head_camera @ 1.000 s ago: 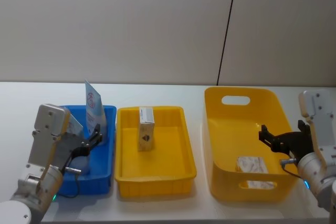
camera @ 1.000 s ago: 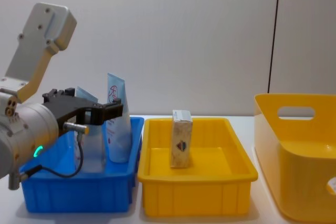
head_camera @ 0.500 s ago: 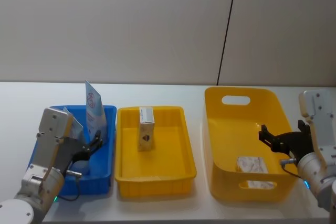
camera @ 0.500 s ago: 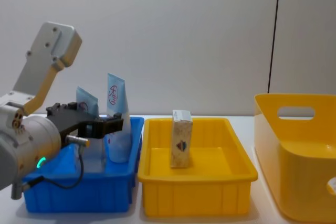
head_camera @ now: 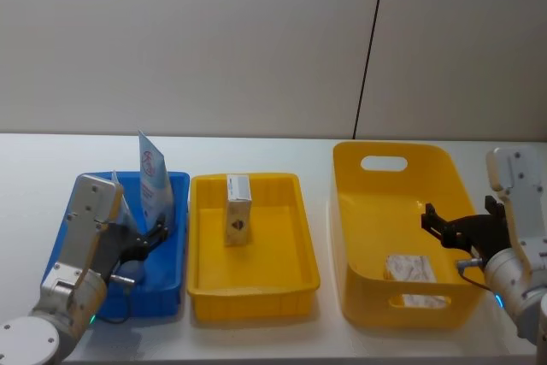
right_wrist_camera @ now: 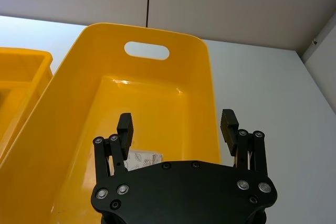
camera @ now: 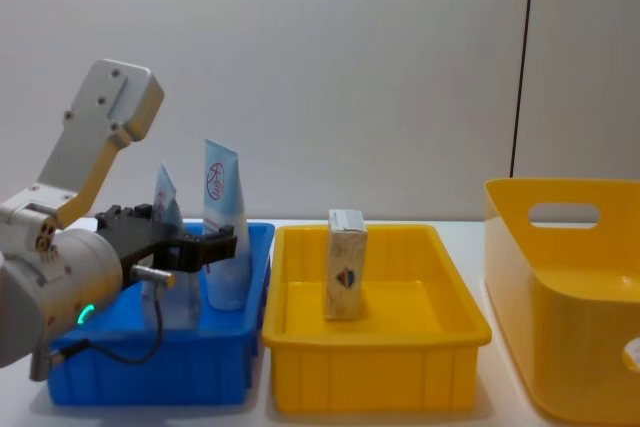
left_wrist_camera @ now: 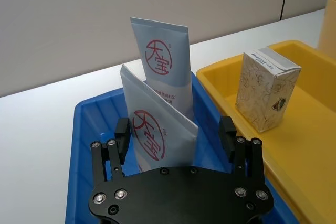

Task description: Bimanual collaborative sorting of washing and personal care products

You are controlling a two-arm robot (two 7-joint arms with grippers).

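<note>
Hovering low over the blue tray (head_camera: 178, 184) at the counter's (head_camera: 34, 160) left end, the left gripper (left_wrist_camera: 175, 130) has its fingers spread apart, and the nearer squeeze tube (left_wrist_camera: 157, 135) stands between them with a clear gap on at least one side. That tube, white and light blue with a red circular mark, leans a little with its crimped end up. Just behind it in the same tray is the farther squeeze tube (left_wrist_camera: 164, 72), taller and upright, bearing the same red mark. Next to the blue tray, the yellow tray (head_camera: 301, 211) holds one tan carton (head_camera: 238, 208) with a white top and a dark diamond logo, upright near the tray's back half and touching neither wall. To the right, apart from the two trays, stands the tall yellow tub (head_camera: 344, 179) with handle cut-outs. The right gripper (right_wrist_camera: 176, 123) hangs over the tub's near right part, its fingers wide apart and holding nothing. Below it a flat carton (head_camera: 410, 267), pale and patterned, lies on the tub's floor close to the near wall; in the right wrist view just a corner of it shows past the gripper body.
</note>
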